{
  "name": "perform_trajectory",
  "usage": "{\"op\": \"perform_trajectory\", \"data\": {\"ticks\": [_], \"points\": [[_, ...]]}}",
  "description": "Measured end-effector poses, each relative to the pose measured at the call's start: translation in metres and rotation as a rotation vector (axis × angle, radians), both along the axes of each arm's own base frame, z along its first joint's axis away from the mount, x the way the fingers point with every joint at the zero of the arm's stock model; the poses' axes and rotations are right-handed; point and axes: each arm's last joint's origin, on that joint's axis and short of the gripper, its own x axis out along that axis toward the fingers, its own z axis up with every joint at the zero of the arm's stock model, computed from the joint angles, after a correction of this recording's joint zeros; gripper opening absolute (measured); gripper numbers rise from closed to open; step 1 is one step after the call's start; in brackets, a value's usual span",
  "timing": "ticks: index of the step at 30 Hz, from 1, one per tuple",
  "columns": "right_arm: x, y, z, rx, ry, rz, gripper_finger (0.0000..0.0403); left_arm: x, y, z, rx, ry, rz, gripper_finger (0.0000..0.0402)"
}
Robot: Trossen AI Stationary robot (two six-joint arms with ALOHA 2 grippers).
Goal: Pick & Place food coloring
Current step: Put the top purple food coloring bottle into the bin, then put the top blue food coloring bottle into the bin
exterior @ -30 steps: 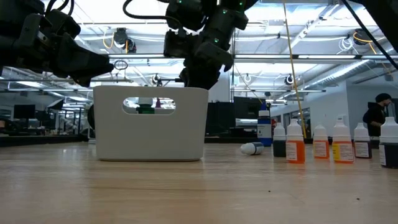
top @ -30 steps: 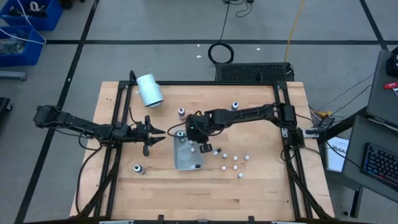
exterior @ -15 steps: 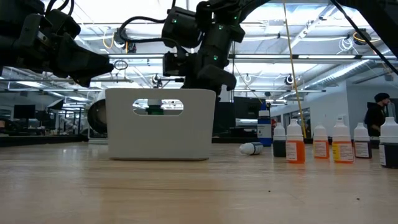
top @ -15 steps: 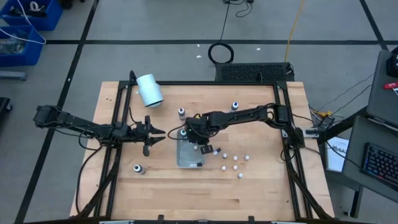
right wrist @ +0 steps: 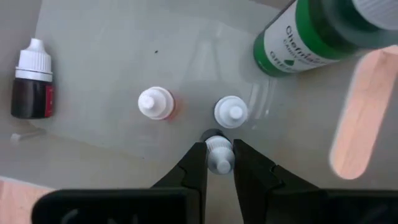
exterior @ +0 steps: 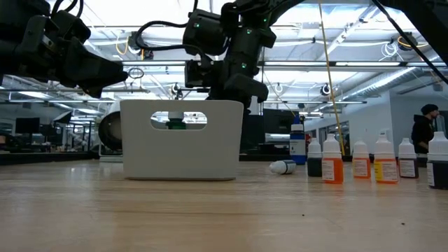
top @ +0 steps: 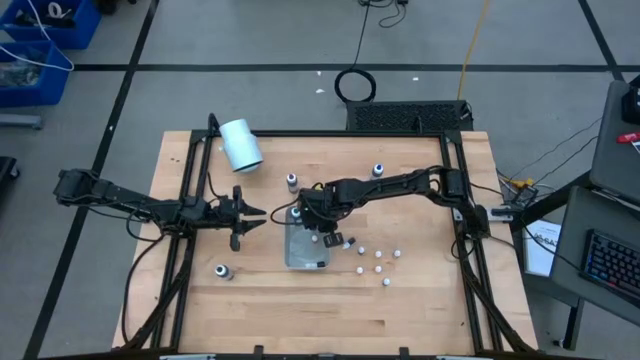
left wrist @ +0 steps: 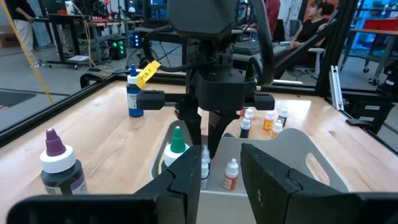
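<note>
A: Right pincer (right wrist: 218, 163)?
B: Pinching the white cap of a small food coloring bottle (right wrist: 219, 153), fingers (right wrist: 194, 167) snug on either side, low inside the grey bin (top: 300, 255).
A: Around it?
B: Two white-capped bottles (right wrist: 231, 112) upright on the bin floor just beyond, one dark bottle (right wrist: 30, 84) lying on its side farther off, a bigger green bottle (right wrist: 311, 37) standing in the corner.
A: Left pincer (left wrist: 216, 174)?
B: Hanging just beside the bin, fingers a little apart, holding nothing.
A: Farther out on the surface (top: 420, 310)?
B: More small bottles (top: 378, 256) loose beside the bin, a purple-topped one (left wrist: 59, 165) near the left arm, a blue-topped one (left wrist: 134, 93) behind, a white cylinder (top: 240, 145) at the far corner.
</note>
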Motion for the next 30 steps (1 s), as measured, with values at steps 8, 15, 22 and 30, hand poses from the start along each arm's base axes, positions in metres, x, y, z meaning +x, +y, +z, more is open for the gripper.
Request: {"op": "perform_trajectory", "data": {"ticks": [8,15,22,30], "points": [[0.000,0.000,0.000,0.001,-0.002,-0.006,0.0069,0.000,0.000,0.000,0.000,0.000,0.000,0.0118],[0.000,0.000,0.000,0.003,-0.003,-0.014,0.0086,0.000,0.000,0.000,0.000,0.000,0.000,0.0118],[-0.002,0.000,0.004,0.005,0.004,-0.029,0.0087,0.000,0.000,0.000,0.000,0.000,0.000,0.0118],[-0.020,0.003,0.055,-0.078,-0.070,-0.075,0.0091,0.000,0.000,0.000,0.000,0.000,0.000,0.0118]]}}
